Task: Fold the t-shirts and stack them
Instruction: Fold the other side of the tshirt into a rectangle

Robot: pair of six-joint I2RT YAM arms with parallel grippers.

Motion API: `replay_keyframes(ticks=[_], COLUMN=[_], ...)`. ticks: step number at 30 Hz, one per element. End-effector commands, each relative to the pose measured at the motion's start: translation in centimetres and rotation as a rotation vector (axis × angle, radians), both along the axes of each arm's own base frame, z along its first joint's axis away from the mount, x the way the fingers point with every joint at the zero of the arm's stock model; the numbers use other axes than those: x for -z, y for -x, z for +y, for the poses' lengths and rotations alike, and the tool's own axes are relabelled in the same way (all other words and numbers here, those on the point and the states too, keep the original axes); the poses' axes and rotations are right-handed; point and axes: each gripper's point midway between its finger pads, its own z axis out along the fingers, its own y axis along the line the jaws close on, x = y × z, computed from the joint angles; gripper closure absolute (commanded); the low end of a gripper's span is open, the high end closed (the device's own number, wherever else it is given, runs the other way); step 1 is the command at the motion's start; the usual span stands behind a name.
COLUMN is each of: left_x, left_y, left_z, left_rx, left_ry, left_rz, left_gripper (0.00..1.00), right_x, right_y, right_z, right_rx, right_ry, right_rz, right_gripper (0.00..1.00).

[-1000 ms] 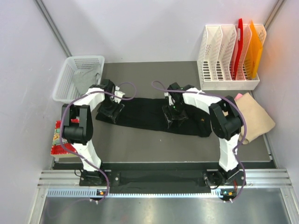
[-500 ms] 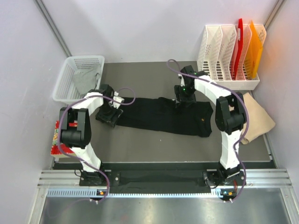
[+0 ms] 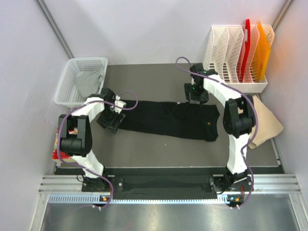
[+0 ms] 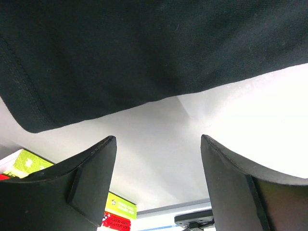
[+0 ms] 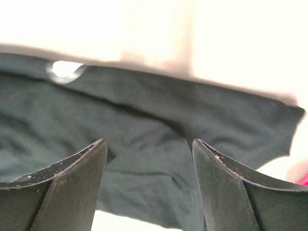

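Grey table: black knit t-shirt, long strip; left tool, right tool agape, empty.

A white mesh basket sits at the far left corner of the dark grey mat. A red patterned packet lies at its left edge. At the far right, a white file rack holds a red folder and an orange folder.
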Motion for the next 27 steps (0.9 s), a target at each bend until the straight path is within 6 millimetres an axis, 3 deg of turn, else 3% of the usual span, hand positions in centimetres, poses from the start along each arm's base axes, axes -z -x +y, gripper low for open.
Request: replay_keyframes(ticks=[1, 3, 7, 12, 19, 27], left_x=[-1.7, -2.2, -3.1, -4.6, -3.7, -0.1], left_y=[-0.5, -1.3, -3.0, -5.6, -7.6, -6.3], left_z=[0.1, 0.1, -0.4, -1.4, -0.8, 0.0], left_rx=[0.003, 0.003, -0.006, -0.019, -0.024, -0.017], left_ry=[0.001, 0.002, 0.023, 0.065, 0.029, -0.016], left_rz=[-0.044, -0.061, -0.078, -0.111, -0.129, -0.077], left_gripper=[0.25, 0.25, 0.25, 0.25, 0.25, 0.25], right_x=[-6.3, -5.9, -2.8, -0.4, 1.0, 2.5], right_y=[1.2, 3.0, 6.4, 7.9, 6.3, 3.6], right_z=[-0.3, 1.7, 4.0, 6.2, 8.0, 7.9], right_rx=[0.006, -0.016, -0.04, -0.042, -0.03, -0.019], right_ry=[-0.055, -0.163, -0.256, -0.33, -0.362, -0.323], right_rz=[-0.117, -0.059, 0.024, 0.089, 0.101, 0.066], right_gripper=[0.27, 0.27, 0.26, 0.27, 0.3, 0.36])
